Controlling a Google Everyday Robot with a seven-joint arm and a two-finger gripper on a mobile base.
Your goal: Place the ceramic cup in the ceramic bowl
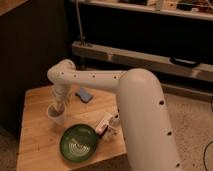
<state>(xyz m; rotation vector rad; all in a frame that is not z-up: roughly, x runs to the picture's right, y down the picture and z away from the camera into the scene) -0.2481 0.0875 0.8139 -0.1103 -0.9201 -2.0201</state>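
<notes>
The ceramic cup [56,115] is small and white and stands upright on the wooden table [35,135], left of centre. The ceramic bowl [78,142] is green with pale rings and sits near the table's front edge, just right of and in front of the cup. My gripper [58,106] hangs from the white arm straight down at the cup's rim, with its tips at or inside the cup's mouth. The cup is apart from the bowl.
A white bottle-like object with a red label [108,124] lies on its side to the right of the bowl. A small blue object [84,95] lies behind, near the table's far edge. The arm's large white body covers the table's right side.
</notes>
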